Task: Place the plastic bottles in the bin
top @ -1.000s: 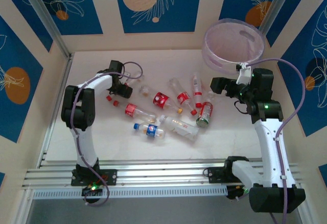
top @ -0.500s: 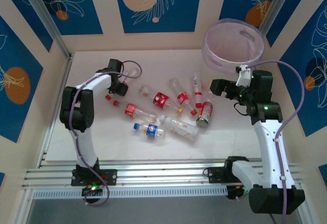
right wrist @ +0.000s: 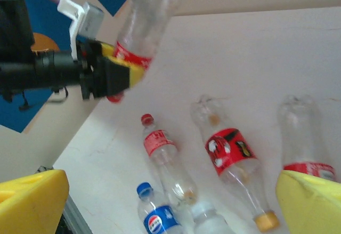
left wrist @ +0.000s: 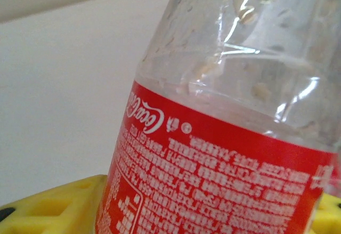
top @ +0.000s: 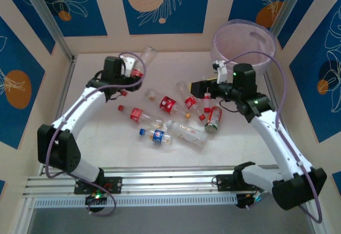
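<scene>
One red-labelled bottle (top: 143, 61) is gripped by the left gripper (top: 130, 78), raised off the table (top: 106, 143) at the far left, its label pressed between the yellow fingers (left wrist: 64, 207). The other plastic bottles (top: 169, 104) lie scattered mid-table. The right gripper (top: 198, 88) hangs over their right side, jaws spread wide and holding nothing. The bin (top: 242, 24) stands in the far right corner.

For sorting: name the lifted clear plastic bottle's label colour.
Red with white print on the bottle; left wrist view.
</scene>
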Available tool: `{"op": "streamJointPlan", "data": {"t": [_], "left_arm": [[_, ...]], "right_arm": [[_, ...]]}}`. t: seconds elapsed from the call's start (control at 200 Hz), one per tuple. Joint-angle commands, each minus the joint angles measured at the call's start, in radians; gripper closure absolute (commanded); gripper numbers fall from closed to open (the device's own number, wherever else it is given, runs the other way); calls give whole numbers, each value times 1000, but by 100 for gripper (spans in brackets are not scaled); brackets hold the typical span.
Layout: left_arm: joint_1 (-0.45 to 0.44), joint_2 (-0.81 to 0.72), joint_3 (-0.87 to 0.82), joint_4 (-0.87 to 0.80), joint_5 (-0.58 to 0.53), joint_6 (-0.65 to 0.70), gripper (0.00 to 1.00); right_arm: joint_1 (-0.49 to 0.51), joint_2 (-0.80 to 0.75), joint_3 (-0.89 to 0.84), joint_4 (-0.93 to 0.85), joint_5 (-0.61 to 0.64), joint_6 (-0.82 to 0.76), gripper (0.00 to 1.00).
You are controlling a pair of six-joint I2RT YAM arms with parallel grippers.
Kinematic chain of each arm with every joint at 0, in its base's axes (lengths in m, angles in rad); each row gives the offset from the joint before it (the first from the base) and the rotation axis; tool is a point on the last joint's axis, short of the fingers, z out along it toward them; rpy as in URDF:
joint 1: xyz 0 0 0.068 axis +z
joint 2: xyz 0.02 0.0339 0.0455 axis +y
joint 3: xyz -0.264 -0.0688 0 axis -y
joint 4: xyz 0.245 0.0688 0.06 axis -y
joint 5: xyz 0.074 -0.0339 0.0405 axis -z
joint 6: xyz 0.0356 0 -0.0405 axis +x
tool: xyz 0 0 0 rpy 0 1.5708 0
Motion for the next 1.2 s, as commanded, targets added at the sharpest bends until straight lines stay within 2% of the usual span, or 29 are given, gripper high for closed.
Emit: {"op": "streamJointPlan", "data": {"t": [0.0, 0.155, 0.345, 0.53, 0.67, 0.8, 0.845, 0.97, 1.09, 1.196], "left_arm": [[-84, -30, -71, 96, 157, -138, 49], [-166, -59, -122, 130, 177, -196, 48], [-233, -81, -166, 190, 226, -251, 52], [-266, -85, -210, 264, 231, -297, 52], [-272, -80, -213, 263, 229, -307, 52], [-272, -80, -215, 264, 223, -309, 51], [-274, -79, -215, 267, 222, -312, 50], [-274, -77, -211, 258, 211, -315, 37], [-275, -95, -202, 216, 178, -302, 1], [-271, -117, -193, 170, 134, -305, 0]], "right_arm": [[43, 81, 44, 154, -13, 80, 0], [71, 207, 61, 282, -40, 145, 0], [99, 330, 65, 384, -54, 204, 1], [104, 407, 48, 463, -64, 269, 0], [102, 417, 45, 478, -76, 282, 14], [100, 410, 48, 461, -63, 269, 34], [100, 407, 48, 457, -61, 266, 37], [98, 402, 47, 446, -57, 260, 39], [93, 398, 86, 400, -49, 222, 40], [85, 390, 165, 305, -15, 149, 41]]}}
